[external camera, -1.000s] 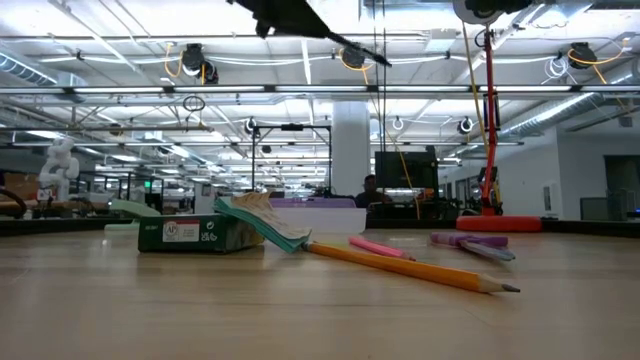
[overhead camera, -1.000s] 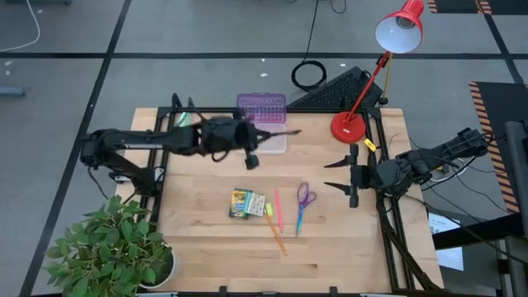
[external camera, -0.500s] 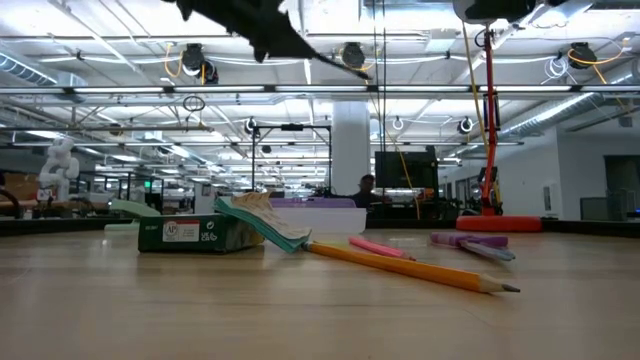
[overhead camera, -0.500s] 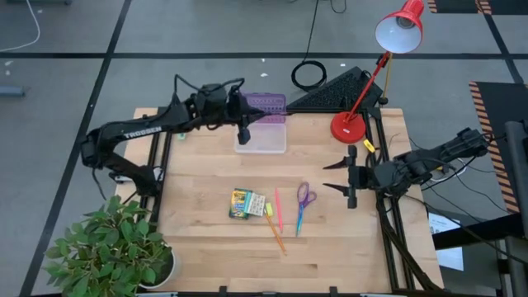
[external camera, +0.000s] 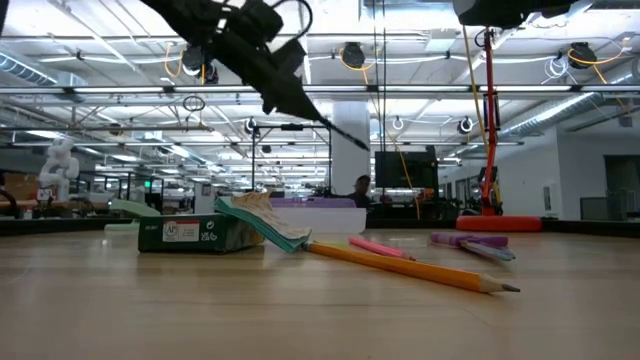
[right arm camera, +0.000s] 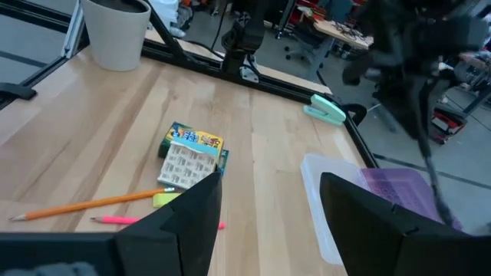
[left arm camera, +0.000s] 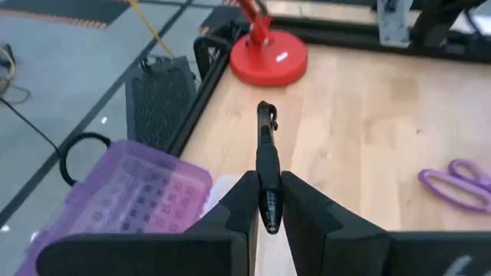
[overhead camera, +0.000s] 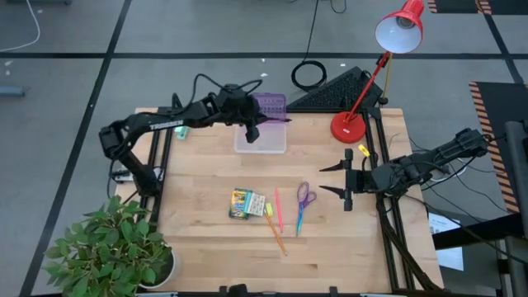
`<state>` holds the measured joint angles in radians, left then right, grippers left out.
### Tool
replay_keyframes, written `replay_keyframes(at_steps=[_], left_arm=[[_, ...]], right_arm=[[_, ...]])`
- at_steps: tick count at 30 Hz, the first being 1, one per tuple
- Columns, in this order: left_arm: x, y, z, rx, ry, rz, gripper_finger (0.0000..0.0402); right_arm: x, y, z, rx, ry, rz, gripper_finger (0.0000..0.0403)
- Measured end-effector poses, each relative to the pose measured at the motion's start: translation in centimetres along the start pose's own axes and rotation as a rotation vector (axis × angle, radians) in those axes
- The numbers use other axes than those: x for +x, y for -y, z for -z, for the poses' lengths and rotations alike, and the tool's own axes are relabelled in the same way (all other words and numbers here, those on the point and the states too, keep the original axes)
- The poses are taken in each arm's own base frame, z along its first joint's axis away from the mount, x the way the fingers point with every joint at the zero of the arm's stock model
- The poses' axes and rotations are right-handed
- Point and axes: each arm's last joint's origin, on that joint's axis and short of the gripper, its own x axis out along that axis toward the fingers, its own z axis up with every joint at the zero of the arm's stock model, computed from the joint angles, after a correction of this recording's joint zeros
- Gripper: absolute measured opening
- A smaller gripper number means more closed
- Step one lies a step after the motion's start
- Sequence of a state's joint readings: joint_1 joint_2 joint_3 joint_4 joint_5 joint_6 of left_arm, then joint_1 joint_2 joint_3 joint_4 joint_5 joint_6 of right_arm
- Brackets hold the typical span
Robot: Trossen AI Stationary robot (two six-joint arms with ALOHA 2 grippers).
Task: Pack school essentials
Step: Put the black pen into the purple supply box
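While the left gripper (overhead camera: 250,125) hangs over the clear box (overhead camera: 261,140) near the desk's (overhead camera: 206,239) far edge, its two fingers are pinched tight on one black pen (left arm camera: 266,165), which sticks out forward between them toward the red lamp base (overhead camera: 348,127). One purple lid (overhead camera: 268,106) stands open behind the box.

Five loose items and one box lie grouped nearer the desk's front edge. One yellow-green crayon box (overhead camera: 245,203) sits with one small packet leaning on it. Just beside it is one small yellow piece (overhead camera: 268,209), then one pink pen (overhead camera: 278,207), and one orange pencil (overhead camera: 276,234) lying slantwise toward the front edge. One pair of purple-handled scissors (overhead camera: 306,195) with blue blades lies close by.

At the desk's right edge the right gripper (overhead camera: 344,180) hovers with its two fingers spread wide and nothing between them, pointing toward the scissors.

One mint-green stapler (right arm camera: 328,110) rests near the far left corner. One potted plant (overhead camera: 111,247) stands by the front left corner.
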<state>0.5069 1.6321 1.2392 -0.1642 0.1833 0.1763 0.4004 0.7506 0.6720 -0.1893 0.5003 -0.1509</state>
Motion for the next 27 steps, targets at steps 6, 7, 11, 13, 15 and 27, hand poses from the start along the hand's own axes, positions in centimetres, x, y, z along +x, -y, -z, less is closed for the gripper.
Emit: replay_keyframes(at_steps=[6, 7, 11, 13, 15, 27], left_arm=[[1.9, -1.2, 1.7, -0.035, -0.07, -0.016, 0.0051], [2.1, -1.4, 1.9, -0.04, -0.081, -0.018, 0.0051], [2.7, -2.0, 3.0, -0.065, -0.14, -0.022, 0.0051], [2.8, -2.2, 3.4, -0.075, -0.165, -0.024, 0.0051], [3.0, -2.2, 3.7, -0.083, -0.188, -0.021, 0.0051], [3.6, -2.5, 5.6, -0.104, -0.189, -0.029, 0.0051]], right_arm=[[0.0, 0.0, 0.0, -0.001, -0.001, -0.001, 0.0215], [0.0, 0.0, 0.0, -0.001, -0.002, 0.0, 0.0215], [0.0, 0.0, 0.0, 0.002, -0.003, -0.001, 0.0215], [0.0, 0.0, 0.0, 0.006, -0.002, -0.001, 0.0215], [0.0, 0.0, 0.1, 0.005, -0.003, -0.001, 0.0215], [0.0, 0.0, 0.0, 0.007, -0.003, -0.001, 0.0215]])
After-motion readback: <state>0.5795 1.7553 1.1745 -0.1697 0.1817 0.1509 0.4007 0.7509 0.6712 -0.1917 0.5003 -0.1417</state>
